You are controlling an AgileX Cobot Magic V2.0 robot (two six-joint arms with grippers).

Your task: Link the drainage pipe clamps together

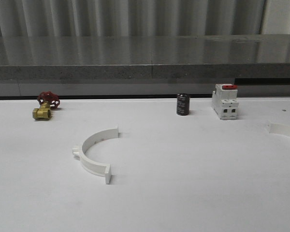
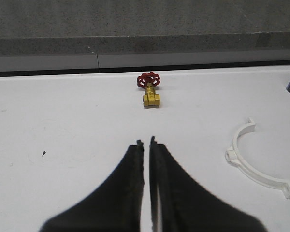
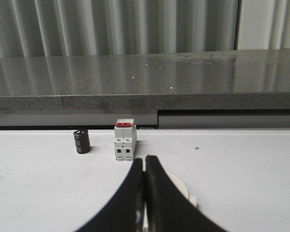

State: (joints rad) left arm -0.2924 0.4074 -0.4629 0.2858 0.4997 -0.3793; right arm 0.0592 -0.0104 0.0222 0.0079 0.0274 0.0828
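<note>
**Clamp halves well apart, both grippers empty**

Position. One clamp half (image 1: 95, 152) lies flat on the white table (image 1: 193, 193), left of centre in the front view. The second clamp half (image 1: 283, 130) is at the right edge of that view, cut off by the frame. The two are well apart.

Orientation. The near half's chord, flange to flange, runs roughly front to back. Its open side faces right, toward the other half. The small outer tab points left. How the far half lies cannot be told from the front view. In the right wrist view a white curved piece (image 3: 180, 186) sits just behind the fingers, mostly hidden.

Grippers. Left gripper (image 2: 146, 143): fingers pressed nearly together, holding nothing, above bare table. Right gripper (image 3: 144, 159): fingers closed together, nothing between them.

Risks (judgement).
- The halves are thin and lie flat. A closed or badly aimed descent may push one away rather than grasp it.
- The flanges must meet squarely. A small yaw error in either half would leave the ends offset and the ring unjoined.
- The brass valve (image 1: 45, 107), capacitor (image 1: 183, 104) and circuit breaker (image 1: 225, 101) stand toward the back. A wide sweep could knock them.
</note>
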